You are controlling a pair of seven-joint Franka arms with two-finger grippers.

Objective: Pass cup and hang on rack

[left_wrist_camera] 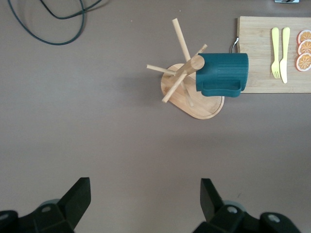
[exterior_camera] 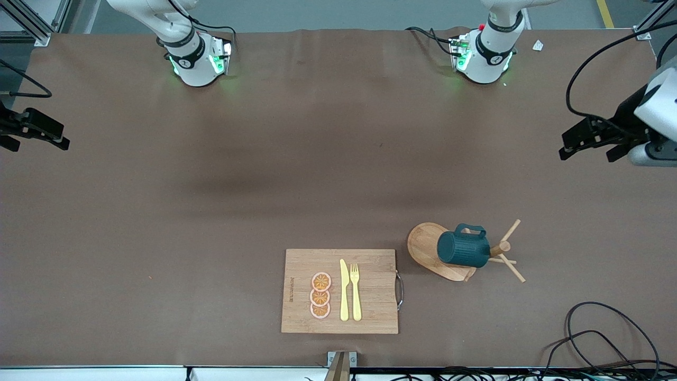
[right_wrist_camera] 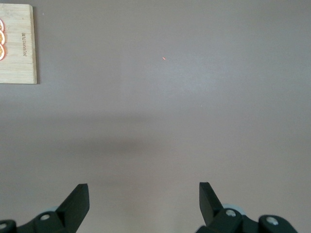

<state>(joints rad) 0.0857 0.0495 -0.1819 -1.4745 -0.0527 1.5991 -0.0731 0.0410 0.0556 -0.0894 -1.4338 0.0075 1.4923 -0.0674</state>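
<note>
The dark teal ribbed cup (exterior_camera: 464,248) hangs sideways on the wooden rack (exterior_camera: 426,246), over its oval base and against the central post, with its handle toward the robots. It also shows in the left wrist view (left_wrist_camera: 222,73), as does the rack (left_wrist_camera: 206,104). No gripper touches it. My left gripper (exterior_camera: 585,152) is open and empty, up over the left arm's end of the table; its own view shows it (left_wrist_camera: 146,199) over bare cloth. My right gripper (exterior_camera: 39,138) is open and empty over the right arm's end of the table, also over bare cloth (right_wrist_camera: 144,201).
A bamboo cutting board (exterior_camera: 370,296) lies beside the rack near the front edge. It carries a yellow knife (exterior_camera: 344,291), a yellow fork (exterior_camera: 355,291) and three orange slices (exterior_camera: 320,295). Black cables (exterior_camera: 597,338) lie at the front corner at the left arm's end.
</note>
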